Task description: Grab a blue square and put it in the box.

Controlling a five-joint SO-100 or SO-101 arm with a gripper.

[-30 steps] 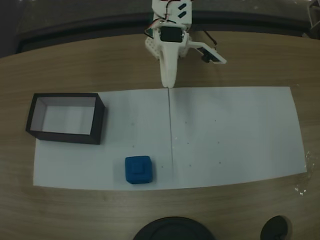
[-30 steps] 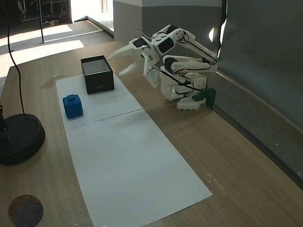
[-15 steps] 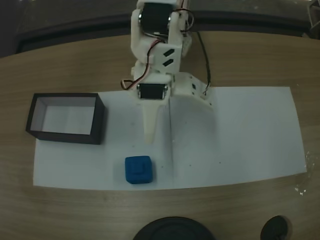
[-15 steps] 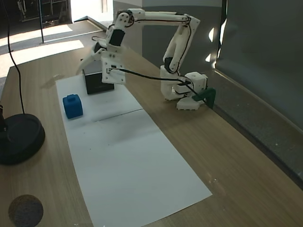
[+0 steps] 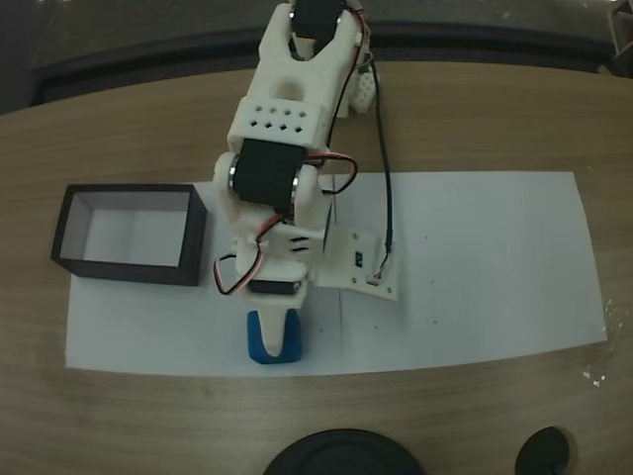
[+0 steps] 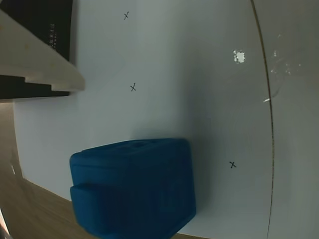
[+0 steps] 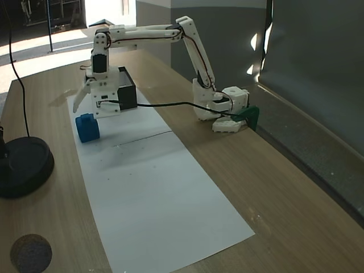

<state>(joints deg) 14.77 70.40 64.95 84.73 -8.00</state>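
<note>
Hand (image 7: 85, 102): spread open, empty, poised above blue square (image 5: 272, 338) (on white paper (image 5: 475, 267)); box (image 5: 132, 236) well apart.

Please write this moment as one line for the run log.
phase: reaching | gripper: open, above blue block | block: on paper, not held | box: nothing inside

The arm (image 5: 282, 148) is white moulded plastic with black servo blocks set into its joints; one link carries a grid of small round holes; red, white and black wires (image 5: 237, 272) loop near the wrist; a long black cable (image 7: 165, 104) trails to the base (image 7: 224, 111).
</note>
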